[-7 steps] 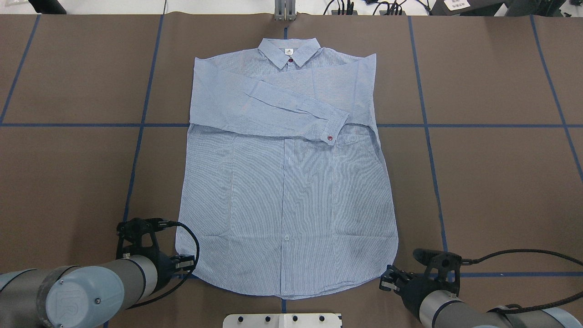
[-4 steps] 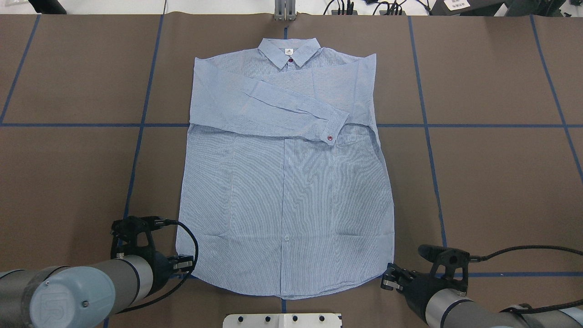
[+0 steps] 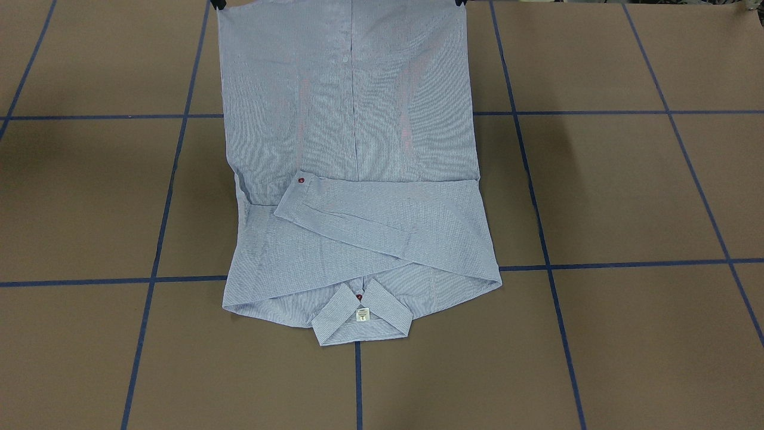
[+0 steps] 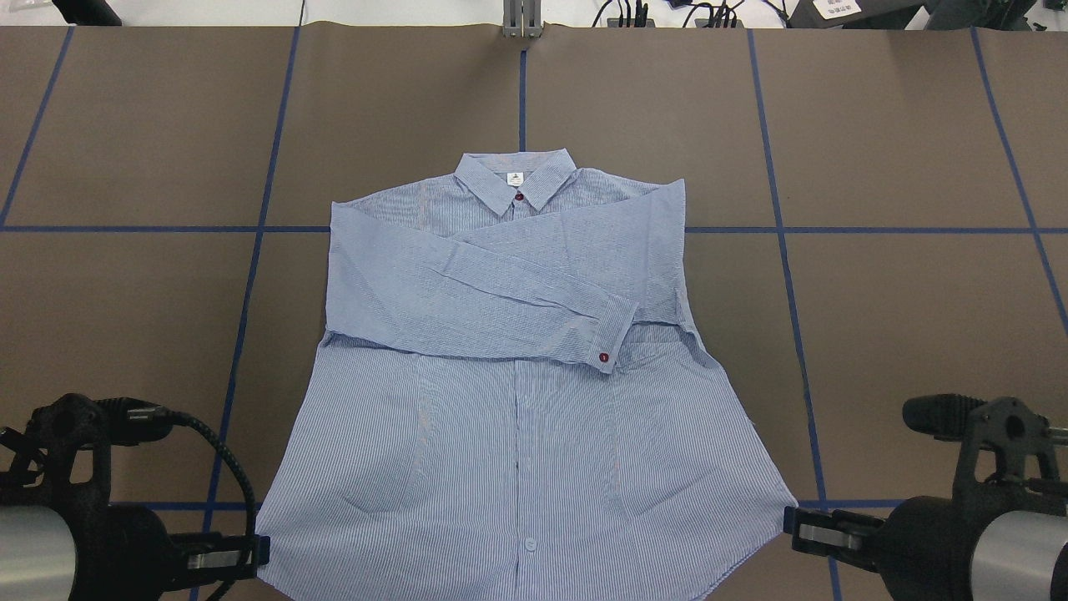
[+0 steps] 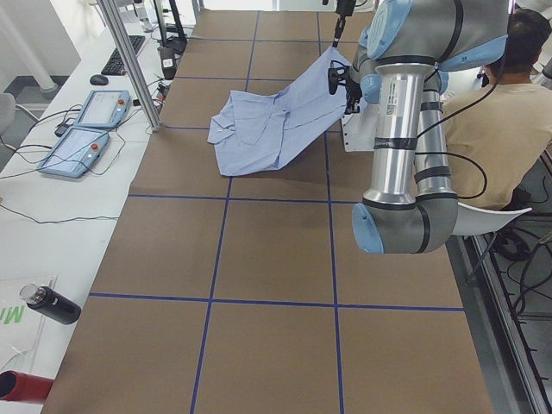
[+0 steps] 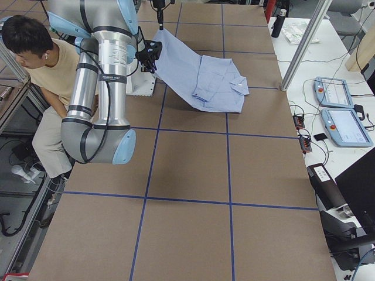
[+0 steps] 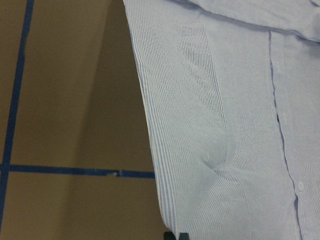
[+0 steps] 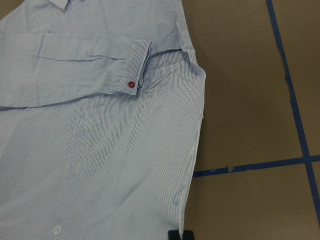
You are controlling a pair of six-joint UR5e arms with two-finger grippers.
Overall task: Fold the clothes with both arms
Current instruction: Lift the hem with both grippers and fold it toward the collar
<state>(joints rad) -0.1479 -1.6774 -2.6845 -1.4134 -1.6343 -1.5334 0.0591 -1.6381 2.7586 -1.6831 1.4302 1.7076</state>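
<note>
Nearest the robot, the black two-finger left hand (image 4: 250, 553) is pinched closed on one hem corner of the large light-blue and white striped button-up shirt (image 4: 517, 451). The black right hand (image 4: 794, 526) looks clamped on the other corner, though that contact is hard to make out. The hem is up off the brown paper-covered tabletop (image 4: 918, 317), with the cloth sloping away and down. Further out, the sleeves lie crossed over the chest, a dark red cuff button (image 4: 603, 357) showing. Farthest off, the collar (image 4: 513, 179) rests flat on the tabletop.
</note>
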